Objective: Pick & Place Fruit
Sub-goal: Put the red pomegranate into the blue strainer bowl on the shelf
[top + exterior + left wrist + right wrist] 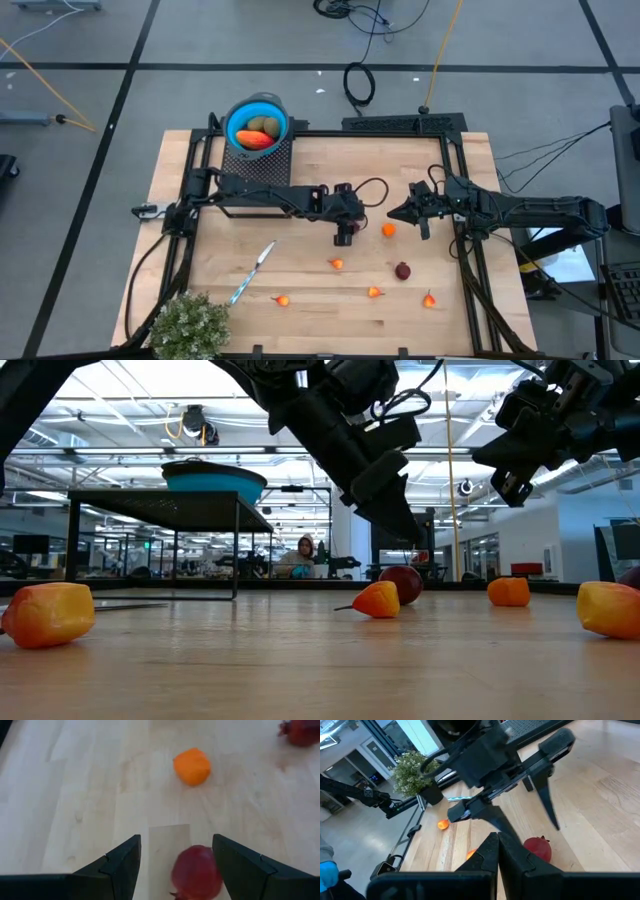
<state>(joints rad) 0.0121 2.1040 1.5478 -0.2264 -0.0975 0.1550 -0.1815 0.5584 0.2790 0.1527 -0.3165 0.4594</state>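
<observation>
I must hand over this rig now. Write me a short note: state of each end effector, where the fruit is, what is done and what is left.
Left end effector: open, low over mid-table, a dark red ball between its fingers, not gripped.
Right end effector: shut, empty, hovering to the right of the left one.
Done: a long red-orange piece and olive-brown ovals lie in the blue bowl on the black stand.
Left: on the table, that red ball, another dark red ball, the orange piece and four small orange-red bits, e.g..
</observation>
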